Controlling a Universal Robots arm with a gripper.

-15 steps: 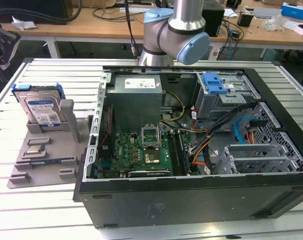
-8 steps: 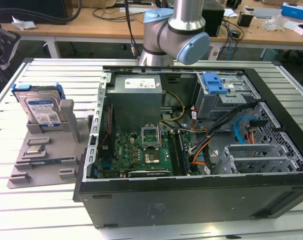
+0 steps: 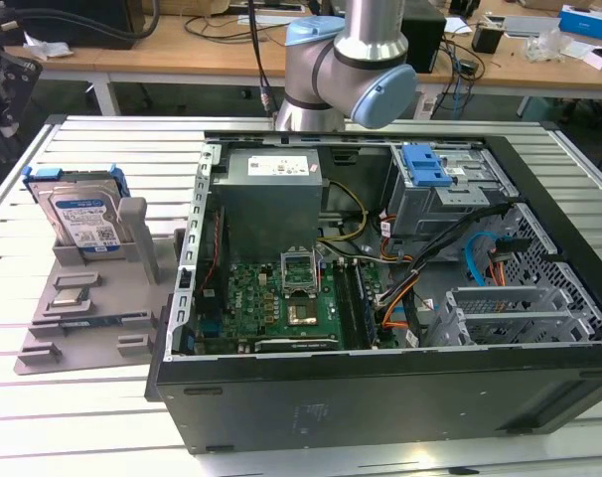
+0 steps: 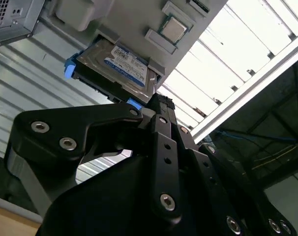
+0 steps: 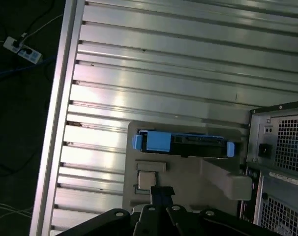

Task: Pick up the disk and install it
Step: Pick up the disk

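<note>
The disk (image 3: 82, 214) is a silver drive with a white-and-blue label in a blue carrier bracket. It stands upright in a slot at the back of the grey tray (image 3: 82, 323), at the exterior view's left. Both wrist views look down on the disk (image 4: 124, 64) (image 5: 183, 142) from above. My black gripper (image 4: 159, 101) (image 5: 162, 191) hovers over the tray, apart from the disk. Its fingers are shut, with nothing held between them.
An open computer case (image 3: 380, 397) fills the middle of the slatted metal table. A grey drive cage (image 3: 450, 204) with a blue latch (image 3: 425, 164) sits at its far right. Chip-like parts (image 5: 146, 180) lie on the tray. The arm's base (image 3: 351, 60) rises behind the case.
</note>
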